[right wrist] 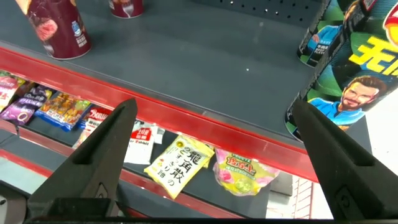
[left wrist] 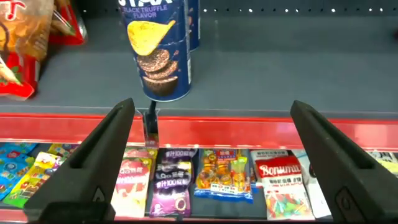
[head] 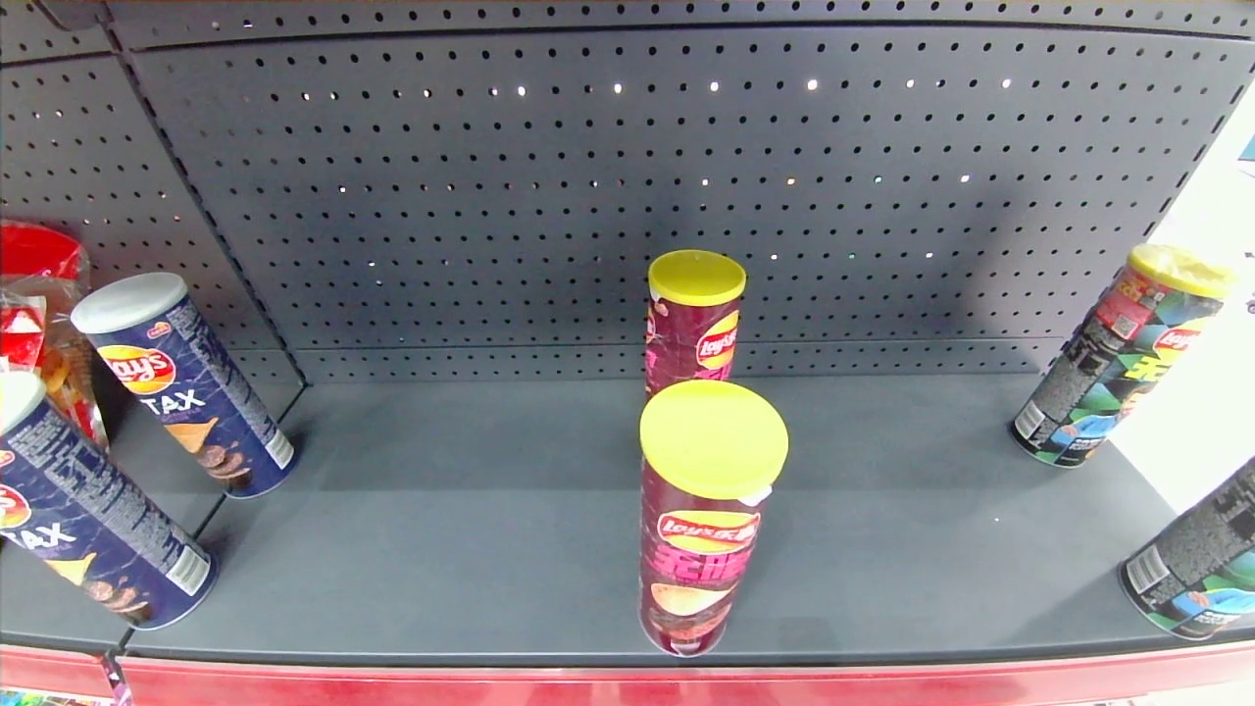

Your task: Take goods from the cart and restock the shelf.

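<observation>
Two maroon chip cans with yellow lids stand mid-shelf, one at the front (head: 713, 520) and one behind it (head: 692, 324). My left gripper (left wrist: 212, 109) hangs open and empty in front of the red shelf edge (left wrist: 249, 129), just below a dark blue chip can (left wrist: 163, 50). My right gripper (right wrist: 212, 106) is also open and empty, off the shelf's front edge, between the front maroon can (right wrist: 59, 28) and a black-and-green can (right wrist: 357, 81).
Two dark blue cans (head: 186, 392) (head: 88, 520) stand at the shelf's left, with red snack bags (head: 34, 294) beyond them. Two black-and-green cans (head: 1118, 363) (head: 1196, 569) stand at the right. Small snack packets (left wrist: 221, 177) (right wrist: 180, 165) lie on the lower shelf.
</observation>
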{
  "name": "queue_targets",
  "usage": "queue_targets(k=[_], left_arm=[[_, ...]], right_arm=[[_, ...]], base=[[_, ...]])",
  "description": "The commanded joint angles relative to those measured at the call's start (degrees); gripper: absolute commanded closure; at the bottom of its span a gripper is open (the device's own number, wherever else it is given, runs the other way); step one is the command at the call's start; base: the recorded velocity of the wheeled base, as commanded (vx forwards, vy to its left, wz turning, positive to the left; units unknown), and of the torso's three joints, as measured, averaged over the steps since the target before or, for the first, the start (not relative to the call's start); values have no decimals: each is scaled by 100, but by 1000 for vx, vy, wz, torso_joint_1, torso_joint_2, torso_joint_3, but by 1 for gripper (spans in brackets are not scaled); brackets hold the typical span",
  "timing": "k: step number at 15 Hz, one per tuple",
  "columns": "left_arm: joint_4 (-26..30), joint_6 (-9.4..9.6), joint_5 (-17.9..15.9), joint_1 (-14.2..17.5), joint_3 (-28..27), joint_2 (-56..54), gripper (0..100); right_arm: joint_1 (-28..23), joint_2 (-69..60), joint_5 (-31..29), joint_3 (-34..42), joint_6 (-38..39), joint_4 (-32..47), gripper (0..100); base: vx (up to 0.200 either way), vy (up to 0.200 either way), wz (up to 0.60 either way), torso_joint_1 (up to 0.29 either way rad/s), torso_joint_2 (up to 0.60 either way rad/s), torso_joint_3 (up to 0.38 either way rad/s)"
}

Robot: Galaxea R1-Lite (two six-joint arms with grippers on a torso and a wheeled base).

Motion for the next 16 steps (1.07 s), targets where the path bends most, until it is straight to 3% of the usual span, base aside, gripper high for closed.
queue_targets(k=[1, 4, 9, 12, 16], left_arm=[[-1, -1, 4, 6, 5, -30, 0], [-1, -1, 4, 6, 5, -30, 0], [-1, -1, 4, 6, -4, -30, 0], [-1, -1, 4, 6, 5, -30, 0], [-1, -1, 4, 6, 5, -30, 0]], right_arm=[[7, 273, 48, -30, -3, -8, 0], [-2, 1222, 514, -250, -12, 1, 0], [16, 3366, 531, -918, 181, -649, 0], [798, 4500, 487, -1023, 515, -1493, 0], [1009, 5696, 487, -1049, 594, -2416, 0]], base=[[0, 0, 0, 0, 0, 0], [0, 0, 0, 0, 0, 0], [0, 0, 0, 0, 0, 0], [0, 0, 0, 0, 0, 0], [0, 0, 0, 0, 0, 0]])
